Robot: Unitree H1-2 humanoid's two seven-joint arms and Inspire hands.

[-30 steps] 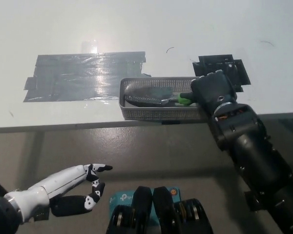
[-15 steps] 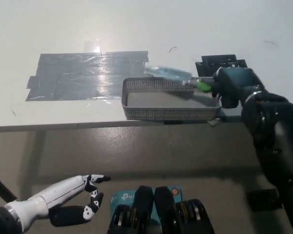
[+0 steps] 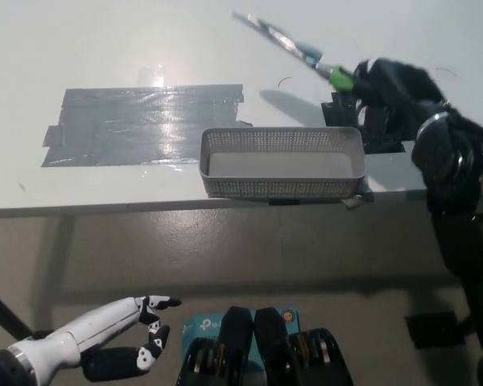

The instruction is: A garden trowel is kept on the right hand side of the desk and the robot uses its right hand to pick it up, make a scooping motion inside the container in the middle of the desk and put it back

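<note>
Trowel (image 3: 283, 36) is now up out of the container (image 3: 282, 165), high behind it, your right hand (image 3: 390, 84) clenched on its handle, left hand (image 3: 113, 342) idle down low; a sloppy return could clip the rim.

A single view is supplied, taken from the camera on the robot's head. The camera sits above and behind the near edge of the desk (image 3: 105, 48) and looks steeply down and forward. The desk top fills the upper half of the frame and the floor (image 3: 225, 257) before the desk fills the lower half. The container (image 3: 282, 186) lies close to frame centre, at middle range, with the grey tape patch (image 3: 137, 125) to its left. The white left hand (image 3: 109, 330) is nearest the lens, at the lower left corner. The black right hand (image 3: 390, 84) enters from the right edge, and the trowel (image 3: 286, 39) it holds reaches almost to the top edge.
</note>
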